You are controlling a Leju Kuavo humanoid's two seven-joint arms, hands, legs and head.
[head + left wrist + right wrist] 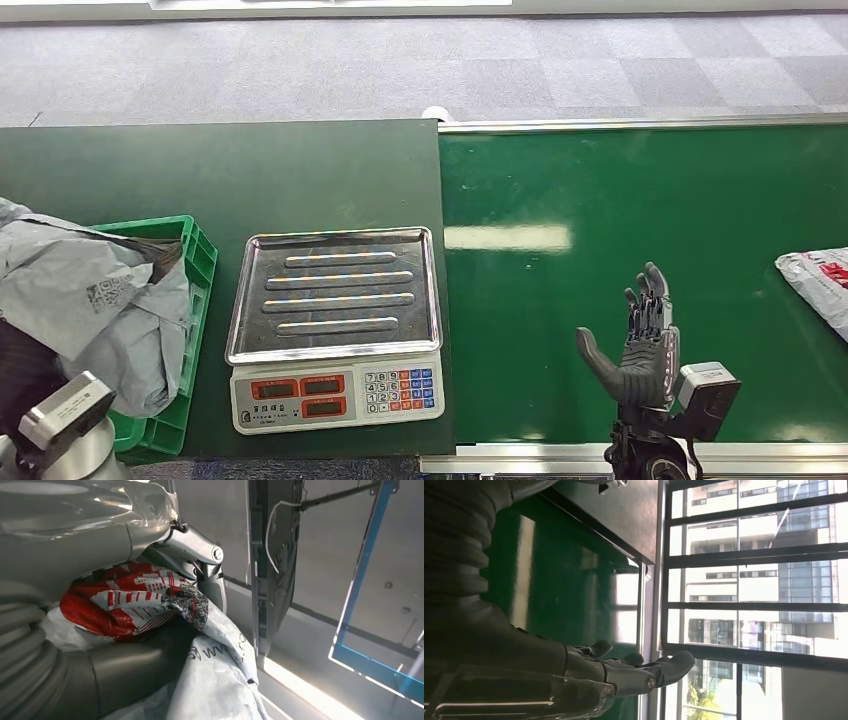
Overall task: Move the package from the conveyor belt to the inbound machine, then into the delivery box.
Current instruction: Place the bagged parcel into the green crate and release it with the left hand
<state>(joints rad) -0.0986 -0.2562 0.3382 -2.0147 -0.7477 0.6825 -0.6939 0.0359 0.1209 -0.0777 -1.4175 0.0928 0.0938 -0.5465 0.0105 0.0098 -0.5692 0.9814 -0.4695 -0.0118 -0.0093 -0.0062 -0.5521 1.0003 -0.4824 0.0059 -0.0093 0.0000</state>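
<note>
Right hand point(643, 340): dark, ribbed at the wrist, hovering over the glossy green conveyor belt point(640, 200) with fingers extended and spread, grasping nothing.

Package point(820, 283): grey-white crinkled plastic mailer with red print, lying on the belt well to the right of the right hand; its far side is being cut off by the picture edge.

Left hand point(75, 675): largely hidden behind its own grey cover and thumb; fingers are wrapping a second package point(140, 605), soft plastic, red-and-white printed, grey beneath.

Inbound machine point(336, 325): a scale with a ridged steel pan and keypad, sitting on the dark counter point(220, 170) left of the right hand.

Delivery box point(195, 260): green plastic crate, mostly covered by heaped grey mailers point(90, 300).
</note>
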